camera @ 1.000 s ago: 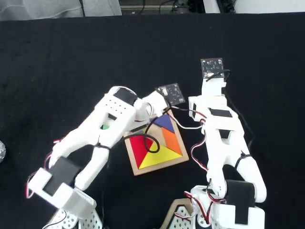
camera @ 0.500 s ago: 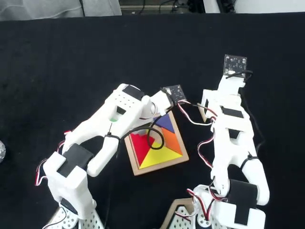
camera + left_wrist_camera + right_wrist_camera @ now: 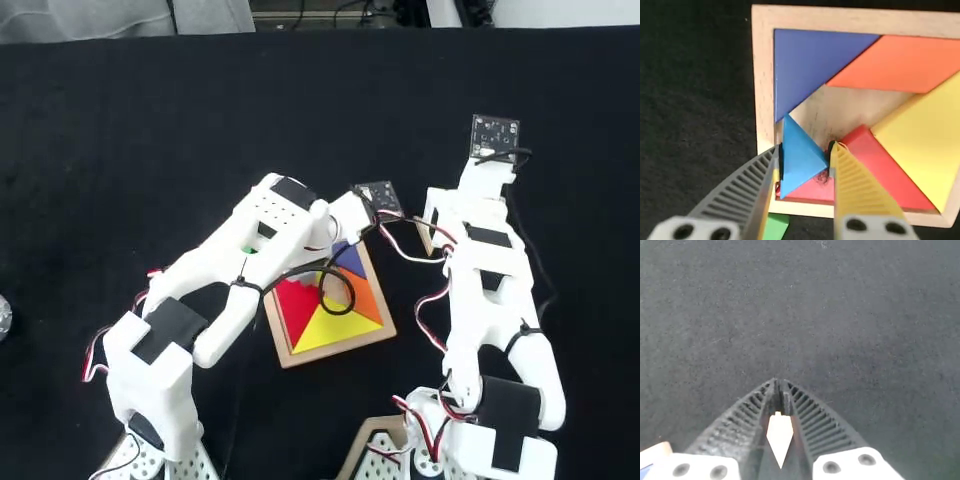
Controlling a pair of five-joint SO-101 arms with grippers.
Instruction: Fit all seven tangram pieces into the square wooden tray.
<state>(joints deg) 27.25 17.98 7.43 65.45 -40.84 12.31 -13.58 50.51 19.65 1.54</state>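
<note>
Four pieces (image 3: pixel 920 145) are sitting in the tray (image 3: pixel 762 75), the left gripper (image 3: pixel 804 149) is clasping a light-blue triangle (image 3: pixel 797 167) over the gap, the right gripper (image 3: pixel 779 390) idling closed and empty.

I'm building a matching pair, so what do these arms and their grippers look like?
The left arm and right arm are white shells with black blocks at the joints and loose red, black and white cables along them. The left gripper has one grey ribbed finger and one yellow; the right gripper has two dark ribbed fingers. Both have white bases with screw holes.
</note>
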